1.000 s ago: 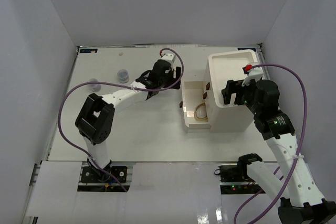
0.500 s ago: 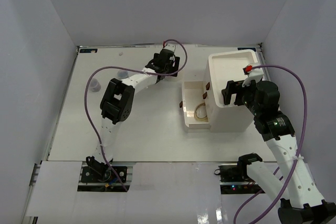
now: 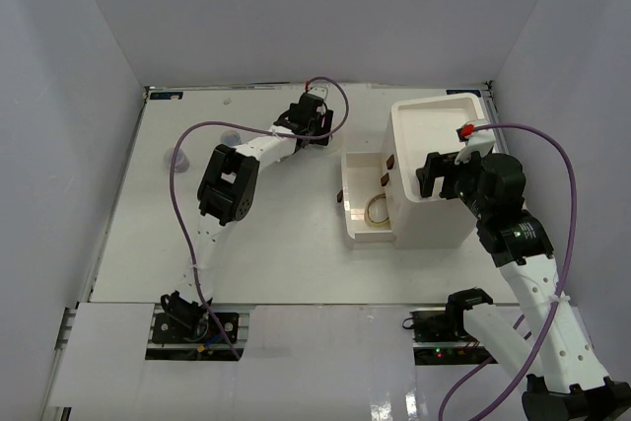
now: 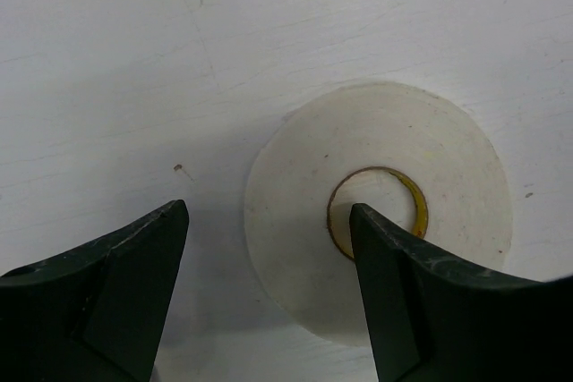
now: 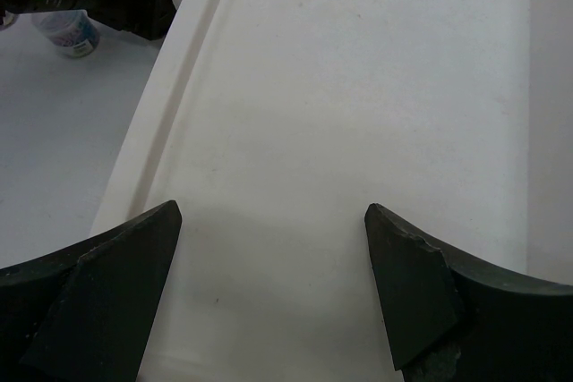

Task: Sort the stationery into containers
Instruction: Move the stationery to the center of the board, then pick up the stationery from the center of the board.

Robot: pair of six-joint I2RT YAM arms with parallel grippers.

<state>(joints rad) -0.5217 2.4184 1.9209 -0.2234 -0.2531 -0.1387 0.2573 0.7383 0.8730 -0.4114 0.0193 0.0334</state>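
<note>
Partly done, I judge: a pale ring (image 3: 376, 209) lies in the open drawer (image 3: 357, 231) of the organiser (image 3: 434, 229); the tape ring (image 4: 457, 172) lies flat on the table (image 4: 107, 60) beneath the spread left gripper (image 4: 269, 221); the right gripper (image 5: 273, 221) hangs spread, empty, above the tray (image 5: 358, 87).

Bare desk (image 4: 107, 42) lies at eleven o'clock of my left hand (image 4: 269, 212), the tape ring (image 4: 295, 185) at two. The organiser (image 5: 170, 87) walls my right hand (image 5: 273, 210) at nine.

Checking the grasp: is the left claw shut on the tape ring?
No, the left claw is wide open, and the tape ring lies flat on the table.
</note>
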